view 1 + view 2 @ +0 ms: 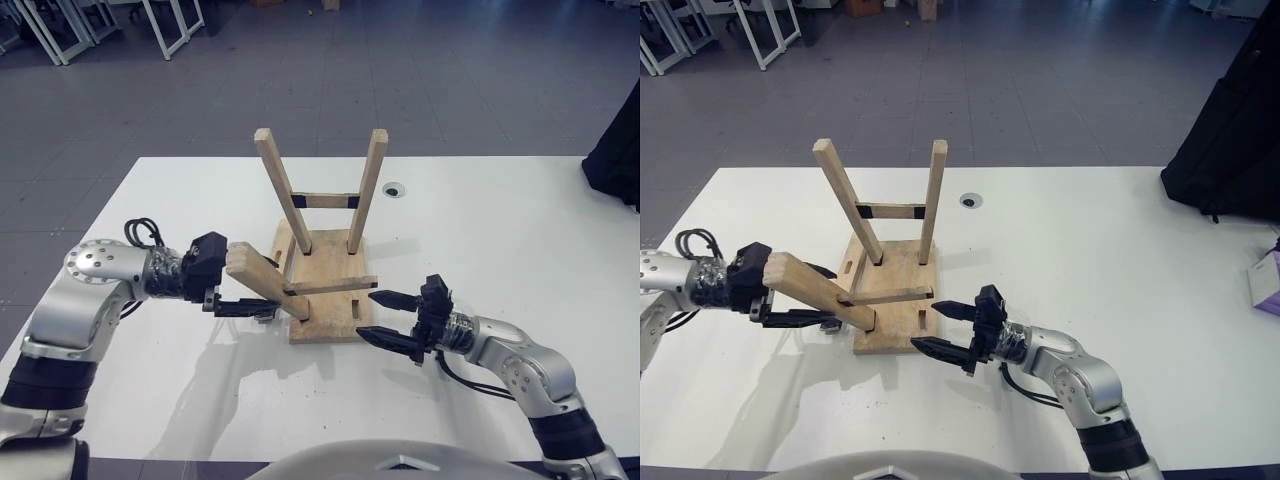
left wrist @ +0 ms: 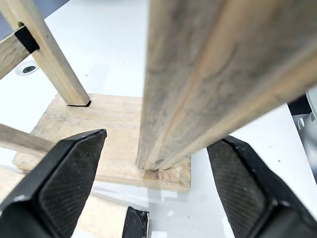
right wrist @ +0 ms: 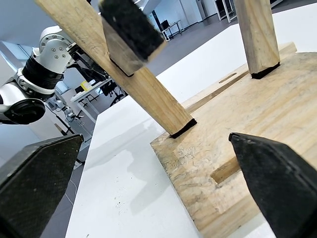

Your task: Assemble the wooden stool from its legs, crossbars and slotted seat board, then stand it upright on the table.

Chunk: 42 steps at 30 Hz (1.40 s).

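Upside-down stool, half built, head cameras looking down.

The right pincer [image 1: 388, 320] sits at lower right of centre, low over the white surface [image 1: 500, 230]. Its jaws are wide and hold nothing. It is just beside the near right corner of the seat board [image 1: 325, 322], and in its wrist view that corner lies between the two fingers.

The left pincer [image 1: 830, 298] is at left of centre. Its jaws are spread and straddle the leaning leg [image 1: 262, 277]. In the left wrist view the pads [image 2: 67, 183] stand clear of the wood on both sides, so this is judged to be a loose bracket, not a clamp.

The foot of the leaning leg is at the near left slot of the board. Its long axis rises from there toward the left of the frame, tilted over the left pincer. Its near crossbar [image 1: 335, 287] runs rightward above the board, and the free end points toward the right pincer without touching it.

The seat board lies flat at frame centre. At upper centre, the far pair of legs [image 1: 283, 190] stands in the board's far slots, joined by the far crossbar [image 1: 325, 200].

Judgement: the left arm is nearer the leaning leg. The coming move lifts the open left pincer away, leaving that leg leaning. The free crossbar end lies within reach of the right arm.
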Each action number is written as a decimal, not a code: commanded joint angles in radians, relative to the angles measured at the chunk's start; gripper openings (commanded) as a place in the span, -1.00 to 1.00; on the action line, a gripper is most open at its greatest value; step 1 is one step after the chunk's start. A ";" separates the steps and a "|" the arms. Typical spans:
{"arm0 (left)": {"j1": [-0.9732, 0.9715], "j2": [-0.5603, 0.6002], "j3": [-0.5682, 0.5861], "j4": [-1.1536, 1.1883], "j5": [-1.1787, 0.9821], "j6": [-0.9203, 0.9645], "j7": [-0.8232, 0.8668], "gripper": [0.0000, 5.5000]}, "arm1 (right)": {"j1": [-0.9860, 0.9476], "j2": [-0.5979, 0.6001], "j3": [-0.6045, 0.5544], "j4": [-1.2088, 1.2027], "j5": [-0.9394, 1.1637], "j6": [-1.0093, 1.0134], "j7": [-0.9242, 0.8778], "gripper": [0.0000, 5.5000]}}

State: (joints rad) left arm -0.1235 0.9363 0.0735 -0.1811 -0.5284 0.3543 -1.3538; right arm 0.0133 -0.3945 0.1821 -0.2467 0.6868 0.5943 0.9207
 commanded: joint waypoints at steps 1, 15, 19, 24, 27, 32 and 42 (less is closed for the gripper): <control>0.026 0.018 0.139 -0.101 -0.086 0.037 0.044 0.32 | 0.007 -0.003 -0.005 -0.011 -0.011 -0.001 -0.010 1.00; -0.099 -0.005 0.492 -0.232 -0.509 0.157 0.213 0.32 | -0.006 -0.006 -0.013 0.011 -0.023 -0.002 0.003 1.00; -0.158 -0.054 0.476 -0.244 -0.603 0.177 0.334 0.32 | -0.015 -0.007 -0.011 0.015 -0.025 0.000 0.005 1.00; -0.179 -0.110 0.453 -0.357 -0.880 0.235 0.513 0.32 | -0.010 -0.005 -0.014 0.014 -0.028 -0.004 -0.002 1.00; -0.012 -0.161 0.263 -0.375 -0.804 0.306 0.531 0.32 | 0.002 -0.003 -0.013 0.005 -0.028 -0.003 -0.011 1.00; 0.133 -0.217 -0.039 -0.252 -0.474 0.261 0.494 0.32 | -0.015 -0.006 -0.002 0.003 -0.031 0.007 -0.011 1.00; 0.025 -0.220 0.124 -0.307 -0.668 0.212 0.532 0.32 | -0.008 -0.003 -0.002 -0.023 -0.018 0.025 -0.031 1.00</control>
State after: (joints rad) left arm -0.1207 0.7211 0.1891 -0.5043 -1.1790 0.5142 -0.8486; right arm 0.0075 -0.3955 0.1808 -0.2544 0.6693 0.6059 0.8996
